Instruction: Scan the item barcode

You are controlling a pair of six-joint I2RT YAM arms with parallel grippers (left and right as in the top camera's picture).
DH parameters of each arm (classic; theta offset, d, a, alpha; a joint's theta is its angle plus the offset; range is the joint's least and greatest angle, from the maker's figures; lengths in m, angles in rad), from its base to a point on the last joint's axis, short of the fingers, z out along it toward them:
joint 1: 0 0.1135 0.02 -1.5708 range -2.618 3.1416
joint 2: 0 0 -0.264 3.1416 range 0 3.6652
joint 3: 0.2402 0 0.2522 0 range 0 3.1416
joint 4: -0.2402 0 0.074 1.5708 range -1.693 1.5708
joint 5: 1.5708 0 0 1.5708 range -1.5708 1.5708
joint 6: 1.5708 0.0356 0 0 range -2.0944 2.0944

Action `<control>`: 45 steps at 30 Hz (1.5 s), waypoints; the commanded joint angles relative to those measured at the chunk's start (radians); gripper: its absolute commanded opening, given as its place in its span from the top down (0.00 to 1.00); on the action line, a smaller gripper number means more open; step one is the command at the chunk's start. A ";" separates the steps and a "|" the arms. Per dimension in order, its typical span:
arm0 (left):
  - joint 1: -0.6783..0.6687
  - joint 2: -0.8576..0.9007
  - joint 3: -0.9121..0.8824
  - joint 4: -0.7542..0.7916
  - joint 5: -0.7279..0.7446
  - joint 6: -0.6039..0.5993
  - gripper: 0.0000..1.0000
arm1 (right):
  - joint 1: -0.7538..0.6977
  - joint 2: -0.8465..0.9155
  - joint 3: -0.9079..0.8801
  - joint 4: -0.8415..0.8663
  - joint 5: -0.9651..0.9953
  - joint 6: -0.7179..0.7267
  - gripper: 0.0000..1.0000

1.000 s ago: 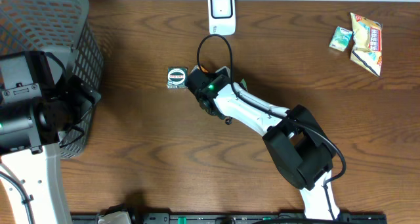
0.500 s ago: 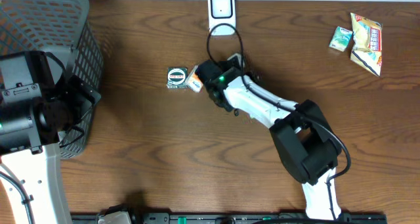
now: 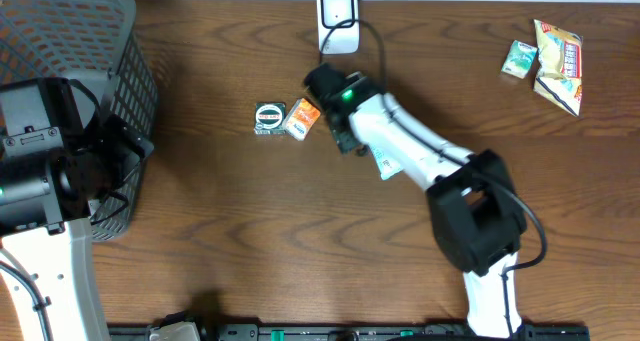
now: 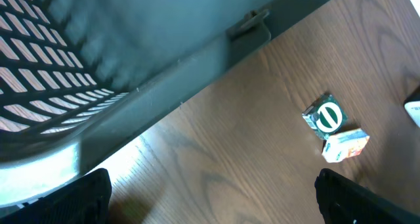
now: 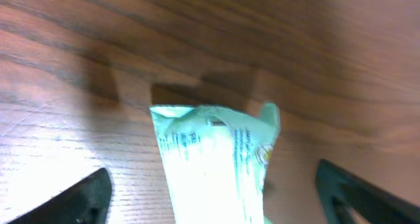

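Lying adjacent: one green box (image 3: 270, 118), one orange box (image 3: 299, 119).

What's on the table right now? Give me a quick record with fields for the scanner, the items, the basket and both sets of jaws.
scanner: white, top centre of the overhead view
right gripper: jaws open, pale green packet in view between them, touching neither
left gripper: jaws open, nothing between them, beside the basket
below scanner: green-label box and orange carton, side by side
top right: snack packets, untouched
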 commanded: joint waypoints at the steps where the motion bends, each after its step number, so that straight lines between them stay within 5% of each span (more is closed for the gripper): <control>1: 0.005 -0.005 0.011 -0.003 -0.006 -0.004 0.03 | -0.180 -0.001 0.023 -0.001 -0.459 -0.139 0.02; 9: 0.005 -0.005 0.011 -0.003 -0.006 -0.004 0.03 | -0.475 0.001 -0.057 0.006 -1.006 -0.324 0.01; 14: 0.005 -0.005 0.011 -0.003 -0.006 -0.004 0.02 | -0.494 0.001 -0.173 0.072 -1.072 -0.311 0.04; 21: 0.005 -0.005 0.011 -0.003 -0.006 -0.004 0.02 | -0.463 0.002 -0.303 0.193 -1.090 -0.253 0.21; 25: 0.005 -0.005 0.011 -0.003 -0.006 -0.004 0.02 | -0.436 0.002 -0.313 0.204 -1.135 -0.253 0.53; 27: 0.005 -0.005 0.011 -0.003 -0.006 -0.004 0.02 | -0.428 0.002 -0.313 0.221 -1.134 -0.241 0.93; 33: 0.005 -0.005 0.011 -0.003 -0.006 -0.004 0.02 | -0.434 -0.016 -0.254 0.238 -1.119 -0.153 0.99; 39: 0.005 -0.005 0.011 -0.003 -0.006 -0.004 0.02 | -0.371 -0.109 -0.154 0.171 -0.700 -0.109 0.99; 40: 0.005 -0.005 0.011 -0.003 -0.006 -0.004 0.02 | -0.306 -0.146 -0.151 0.159 -0.369 -0.057 0.99; 41: 0.005 -0.005 0.011 -0.003 -0.006 -0.004 0.02 | -0.295 -0.149 -0.151 0.158 -0.317 -0.049 0.99; 43: 0.005 -0.005 0.011 -0.003 -0.006 -0.004 0.02 | -0.175 -0.145 -0.157 0.145 0.162 0.032 0.99; 45: 0.005 -0.005 0.011 -0.003 -0.006 -0.004 0.02 | -0.107 -0.126 -0.169 0.146 0.386 0.077 0.99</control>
